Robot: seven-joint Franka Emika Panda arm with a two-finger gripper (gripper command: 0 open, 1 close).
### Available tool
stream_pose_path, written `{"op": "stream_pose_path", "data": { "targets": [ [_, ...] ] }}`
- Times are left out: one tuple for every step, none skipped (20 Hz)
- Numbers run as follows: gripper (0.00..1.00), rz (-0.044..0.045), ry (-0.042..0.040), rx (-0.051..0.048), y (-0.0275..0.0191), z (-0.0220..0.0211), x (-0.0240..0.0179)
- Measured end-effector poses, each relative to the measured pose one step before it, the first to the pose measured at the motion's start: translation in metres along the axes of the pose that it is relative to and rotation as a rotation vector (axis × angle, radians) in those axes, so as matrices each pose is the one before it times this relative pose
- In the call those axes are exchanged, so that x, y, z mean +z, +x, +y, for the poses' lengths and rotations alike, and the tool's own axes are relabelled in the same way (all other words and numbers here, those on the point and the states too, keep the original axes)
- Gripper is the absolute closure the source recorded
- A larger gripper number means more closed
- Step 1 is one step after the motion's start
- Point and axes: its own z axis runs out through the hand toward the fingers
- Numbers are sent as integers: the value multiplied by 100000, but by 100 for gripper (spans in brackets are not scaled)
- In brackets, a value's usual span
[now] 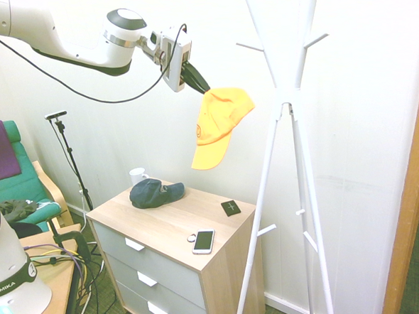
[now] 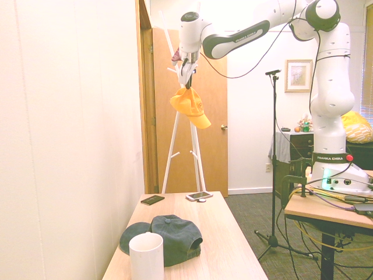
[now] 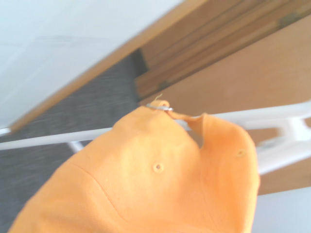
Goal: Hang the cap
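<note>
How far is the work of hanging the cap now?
Done: the yellow-orange fabric cap is lifted off the wooden dresser and hangs from the shut tool. In hand: carrying it beside the white coat stand. Left: putting it on a peg and releasing.

cap (image 1: 221, 121): we note matt yellow-orange cloth, stitched eyelets
navy cap (image 1: 156, 193): matt dark fabric
dresser top (image 1: 178, 223): we record pale wood grain, smooth
coat stand (image 1: 289, 102): smooth white finish
phone (image 1: 203, 241): glossy

Coat rack (image 1: 285, 88) top cut off by picture edge
</note>
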Motion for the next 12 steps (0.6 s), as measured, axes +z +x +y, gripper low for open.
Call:
{"op": "stream_pose_path", "data": {
  "targets": [
    [100, 2118, -1532, -231, 697, 994, -772],
    [100, 2444, -1725, -206, 630, 943, -845],
    [100, 2142, -1529, -227, 555, 902, -807],
    [100, 2126, -1190, -183, 635, 785, -580],
    [100, 1846, -854, -41, 724, 794, -444],
    [100, 1942, -1180, -313, 923, 901, -366],
    [100, 1412, -1117, -40, 836, 811, -260],
    [100, 1444, -998, -257, 857, 830, -331],
    [100, 1625, -842, 41, 784, 803, -449],
    [100, 1268, -340, -35, 633, 642, -572],
    [100, 1028, -24, 318, 600, 620, -778],
    [100, 952, 455, 420, 524, 510, -961]
  ]
}}
